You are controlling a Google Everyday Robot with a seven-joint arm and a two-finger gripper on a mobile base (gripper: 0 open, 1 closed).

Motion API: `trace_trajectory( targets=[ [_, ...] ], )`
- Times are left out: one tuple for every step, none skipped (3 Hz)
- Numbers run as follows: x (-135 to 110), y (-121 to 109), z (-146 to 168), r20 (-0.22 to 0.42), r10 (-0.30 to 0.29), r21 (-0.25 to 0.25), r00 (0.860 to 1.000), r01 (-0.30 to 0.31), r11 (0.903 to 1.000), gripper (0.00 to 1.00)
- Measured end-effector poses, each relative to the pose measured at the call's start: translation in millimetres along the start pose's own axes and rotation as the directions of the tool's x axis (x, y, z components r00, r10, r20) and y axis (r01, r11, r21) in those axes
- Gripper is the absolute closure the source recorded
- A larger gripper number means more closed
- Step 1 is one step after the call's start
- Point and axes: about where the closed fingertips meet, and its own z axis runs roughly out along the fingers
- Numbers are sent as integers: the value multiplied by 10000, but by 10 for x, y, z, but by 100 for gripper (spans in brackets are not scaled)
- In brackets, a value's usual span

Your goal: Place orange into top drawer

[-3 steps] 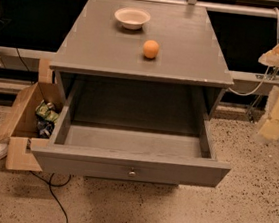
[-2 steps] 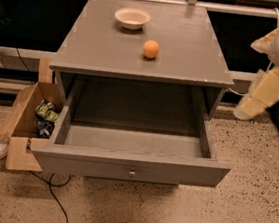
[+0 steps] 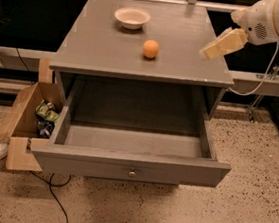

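Status: the orange (image 3: 150, 49) rests on the tabletop (image 3: 101, 49), not gripped. My tool (image 3: 222, 44) hangs to the right of the orange, over the tabletop's right edge and well apart from the fruit. I cannot tell whether it is open or closed. The top drawer (image 3: 129, 166) stands pulled out, below and in front of the orange. The bowl (image 3: 132, 17) sits behind the orange, to its left.

Done: drawer open. Remaining, in my judgement: approach the orange, grip, carry forward, release into the drawer.
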Motion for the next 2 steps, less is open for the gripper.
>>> trace_trajectory(
  targets=[
    [-25, -23, -32, 5, -85, 44, 10000, 85, 10000, 0],
    [-14, -8, 304, 473, 314, -320, 9984, -299, 9990, 0]
  ],
)
